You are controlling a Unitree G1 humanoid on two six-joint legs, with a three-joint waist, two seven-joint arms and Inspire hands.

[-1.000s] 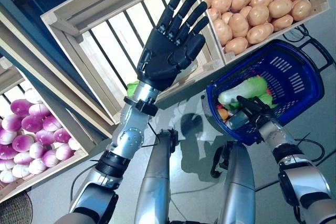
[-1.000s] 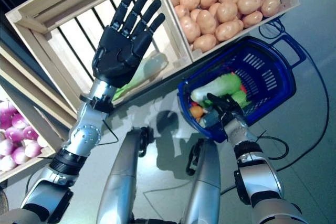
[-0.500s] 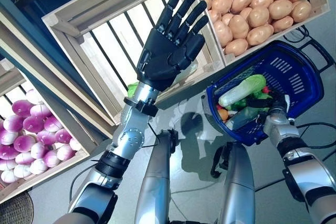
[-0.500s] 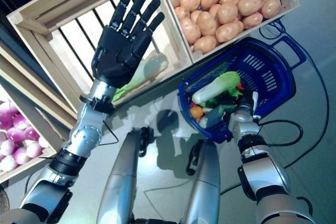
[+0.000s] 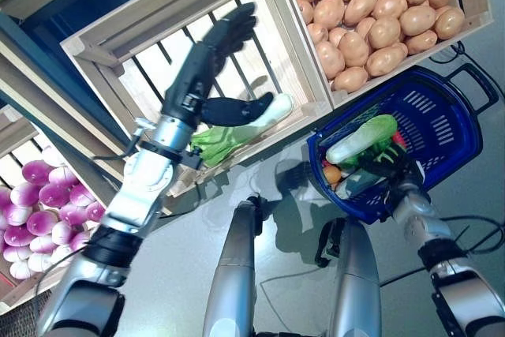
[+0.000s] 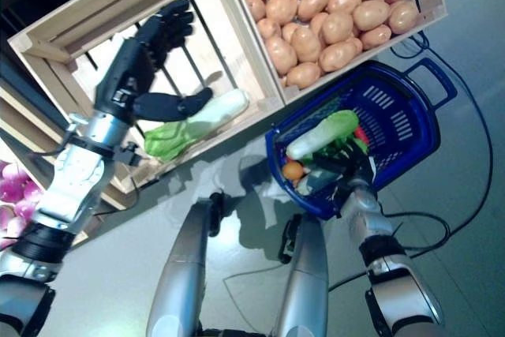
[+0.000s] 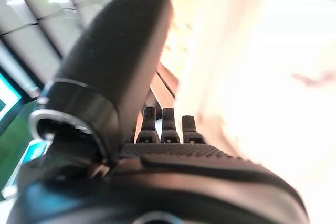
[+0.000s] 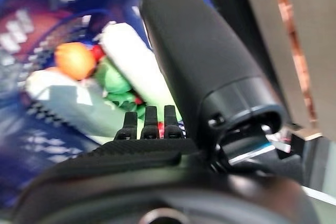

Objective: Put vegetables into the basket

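2 changes: left hand (image 5: 207, 69) dropped toward cabbage (image 5: 237, 128), fingers spread, right hand (image 6: 353, 171) over basket (image 5: 442, 128), grip unclear.

The slatted crate (image 5: 158, 61) is mostly bare boards, with only a leafy cabbage (image 5: 237, 125) lying along its near wall, so there is room above it. The potato crate (image 5: 379, 13) is packed full. The blue basket (image 5: 442, 128) is crowded at its near end; its far end stays open.

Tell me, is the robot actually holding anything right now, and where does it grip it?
Nothing is held. The left hand is open above the cabbage in the wooden crate, not gripping it. The right hand rests in the blue basket, fingers straight.
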